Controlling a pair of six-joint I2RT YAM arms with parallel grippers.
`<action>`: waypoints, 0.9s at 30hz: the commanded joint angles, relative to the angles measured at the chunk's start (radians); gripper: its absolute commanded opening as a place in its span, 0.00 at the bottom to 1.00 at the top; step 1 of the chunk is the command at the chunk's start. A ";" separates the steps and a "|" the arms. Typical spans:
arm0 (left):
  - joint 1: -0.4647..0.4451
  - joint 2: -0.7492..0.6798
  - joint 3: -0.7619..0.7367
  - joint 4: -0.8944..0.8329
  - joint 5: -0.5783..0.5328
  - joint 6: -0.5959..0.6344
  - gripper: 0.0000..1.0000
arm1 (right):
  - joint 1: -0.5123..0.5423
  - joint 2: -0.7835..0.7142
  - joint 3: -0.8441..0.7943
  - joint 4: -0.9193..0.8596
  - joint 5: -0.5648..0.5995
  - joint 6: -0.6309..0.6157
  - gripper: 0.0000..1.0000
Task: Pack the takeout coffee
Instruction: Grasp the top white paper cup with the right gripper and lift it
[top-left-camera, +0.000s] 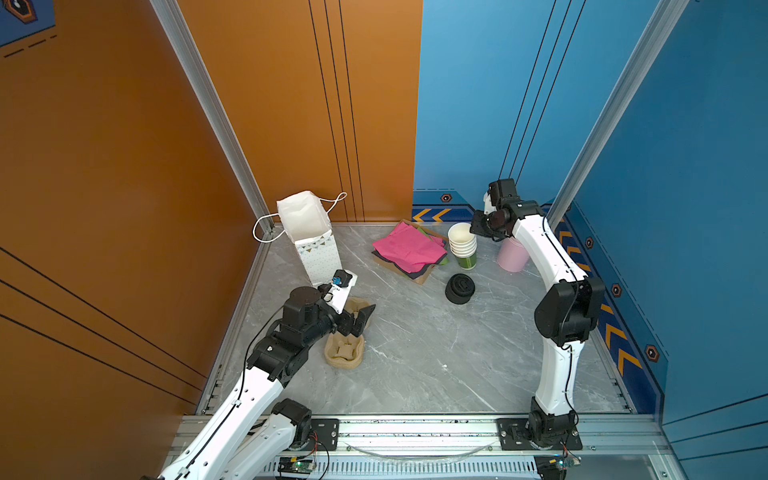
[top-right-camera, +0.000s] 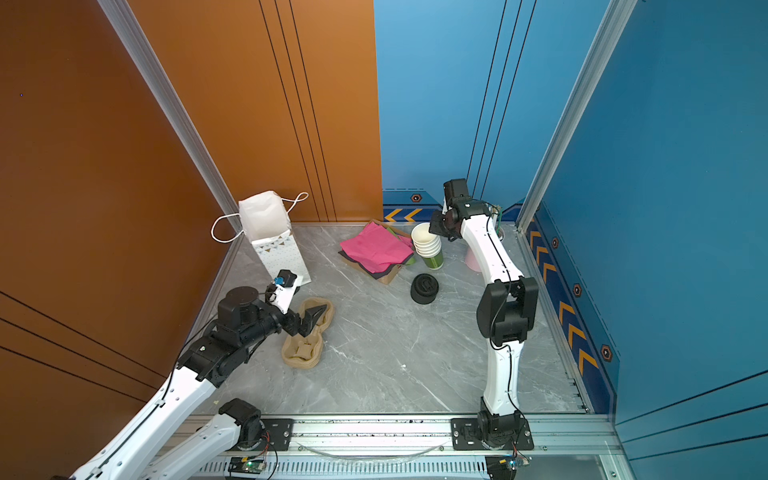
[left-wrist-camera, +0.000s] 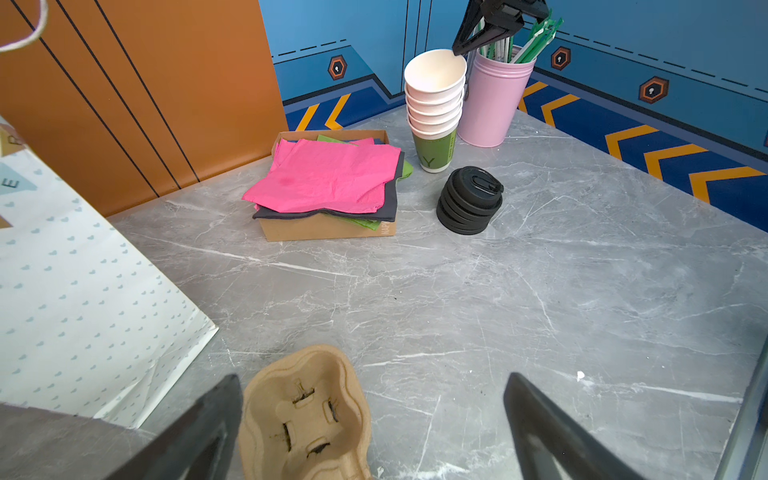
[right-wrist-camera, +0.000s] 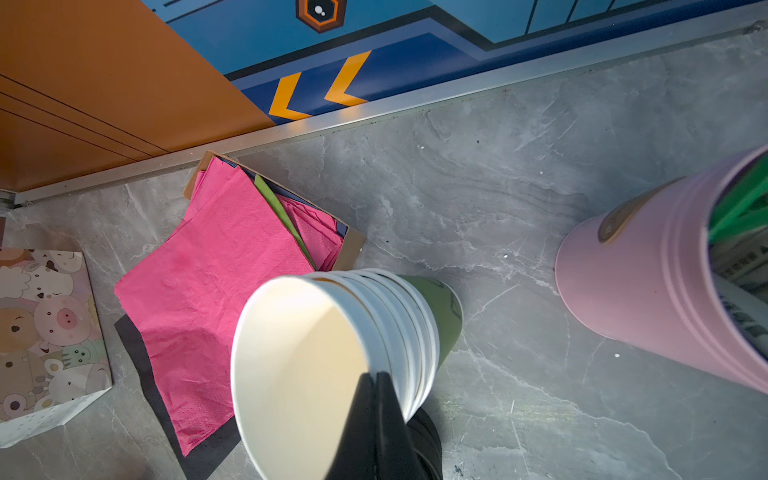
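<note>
The top cup (right-wrist-camera: 299, 353) of a stack (top-left-camera: 463, 249) is what the right gripper (right-wrist-camera: 376, 376) has clenched. Its jaws pinch the rim's right side, one finger inside the cup and one outside. This cup is white, lidless and empty; it stands at the far right of the table, nested in other white cups above a green one (top-left-camera: 466, 262).

Just near of the stack sits a pile of black lids (top-left-camera: 459, 287). To its right is a pink tumbler (top-left-camera: 512, 254) of straws (left-wrist-camera: 536, 33), and to its left a cardboard box (left-wrist-camera: 324, 230) of napkins (top-left-camera: 409, 247), pink on top.

At the far left a white bag (top-left-camera: 309, 232) stands open by the corner. Near of it lies a pulp carrier (top-left-camera: 344, 351), and the left gripper (top-left-camera: 365, 319) hangs over its far pocket with jaws spread wide, holding nothing.

The table (top-left-camera: 415, 353) is grey veined marble — orange wall (top-left-camera: 104, 166) on the left, blue wall (top-left-camera: 478, 104) behind and right, with a metal rail (top-left-camera: 415, 428) along the near edge.
</note>
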 joint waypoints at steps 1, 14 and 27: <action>-0.005 -0.011 -0.010 -0.013 -0.014 0.017 0.98 | -0.013 -0.031 0.021 -0.024 -0.027 0.024 0.00; -0.005 -0.009 -0.012 -0.013 -0.016 0.018 0.98 | -0.046 -0.029 -0.066 -0.022 -0.032 0.023 0.11; -0.006 -0.008 -0.010 -0.013 -0.013 0.016 0.98 | -0.078 -0.044 -0.118 -0.022 -0.028 0.006 0.17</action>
